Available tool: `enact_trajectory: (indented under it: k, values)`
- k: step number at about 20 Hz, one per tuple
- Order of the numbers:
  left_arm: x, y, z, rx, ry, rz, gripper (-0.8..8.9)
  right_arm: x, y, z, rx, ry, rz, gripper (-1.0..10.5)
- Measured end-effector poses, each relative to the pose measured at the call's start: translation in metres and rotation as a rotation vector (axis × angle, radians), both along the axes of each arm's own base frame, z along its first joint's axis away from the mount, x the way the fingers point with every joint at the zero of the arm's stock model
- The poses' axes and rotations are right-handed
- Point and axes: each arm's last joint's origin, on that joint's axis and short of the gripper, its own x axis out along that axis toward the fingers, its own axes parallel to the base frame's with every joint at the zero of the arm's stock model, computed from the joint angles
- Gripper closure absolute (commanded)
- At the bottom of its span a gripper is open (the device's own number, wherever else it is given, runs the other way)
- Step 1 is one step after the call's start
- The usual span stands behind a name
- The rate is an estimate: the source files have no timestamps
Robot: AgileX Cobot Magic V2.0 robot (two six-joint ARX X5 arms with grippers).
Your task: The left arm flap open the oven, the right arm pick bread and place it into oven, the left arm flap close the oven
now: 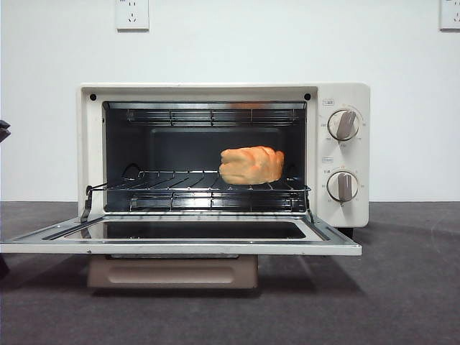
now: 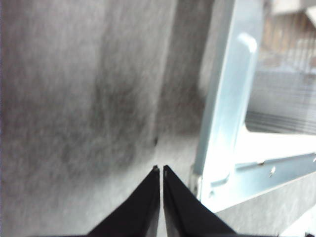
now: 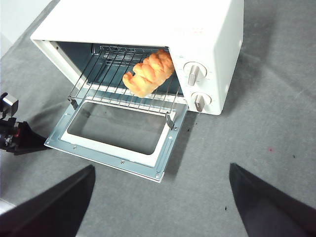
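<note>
The cream-white oven (image 1: 345, 93) (image 3: 202, 19) stands with its glass door (image 1: 180, 249) (image 3: 98, 154) flapped down flat. The golden-orange bread (image 1: 251, 165) (image 3: 150, 73) lies on the wire rack (image 1: 172, 188) (image 3: 106, 74), toward the knob side. My left gripper (image 2: 159, 171) is shut on nothing, low over the mat beside the door's metal corner (image 2: 222, 148). It shows as a black tip (image 1: 3, 131) at the front view's left edge and as a black gripper (image 3: 17, 137) off the door's far corner. My right gripper (image 3: 161, 168) hangs wide open, high above the table before the door.
Two beige knobs (image 1: 343, 124) (image 1: 343, 186) sit on the oven's right panel. The oven rests on a dark grey mat (image 1: 402, 287) (image 3: 266, 123) before a white wall with two sockets (image 1: 132, 13) (image 1: 450, 13).
</note>
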Motion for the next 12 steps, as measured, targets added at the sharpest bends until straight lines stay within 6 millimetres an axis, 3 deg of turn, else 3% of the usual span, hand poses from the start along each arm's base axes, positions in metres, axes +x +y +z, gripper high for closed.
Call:
enact_trajectory:
  k: [7,12]
  values:
    - [0.003,-0.002,0.002,-0.114,0.001,0.002,7.99,0.001,0.0,0.001,-0.003,-0.018,-0.023,5.1]
    - [0.015,-0.004,0.013,-0.238,-0.092,0.028,7.98,0.002,0.001,0.004,0.021,-0.047,-0.02,5.1]
